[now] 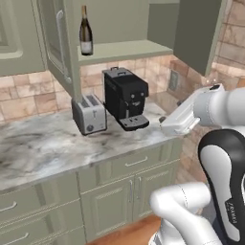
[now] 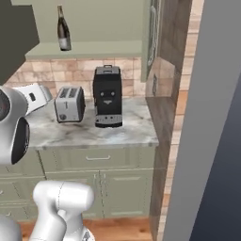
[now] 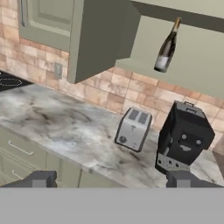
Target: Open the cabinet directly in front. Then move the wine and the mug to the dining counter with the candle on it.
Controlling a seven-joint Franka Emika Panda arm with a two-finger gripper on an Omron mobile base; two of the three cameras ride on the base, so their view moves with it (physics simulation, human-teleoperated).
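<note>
Cabinet (image 1: pixel 62 43) swung open, wine bottle (image 1: pixel 85 31) upright near the shelf's front edge, gripper (image 3: pixel 109 180) spread wide, empty, ready to reach.

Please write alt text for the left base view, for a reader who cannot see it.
An open sage-green wall cabinet holds a dark wine bottle upright on its shelf. Below, on a marble worktop, a silver toaster stands beside a black coffee machine. The white robot arm reaches in from the right.

No legible text except "FRANKA" on the arm; the wine (image 1: pixel 85 31) label too small to read.
</note>
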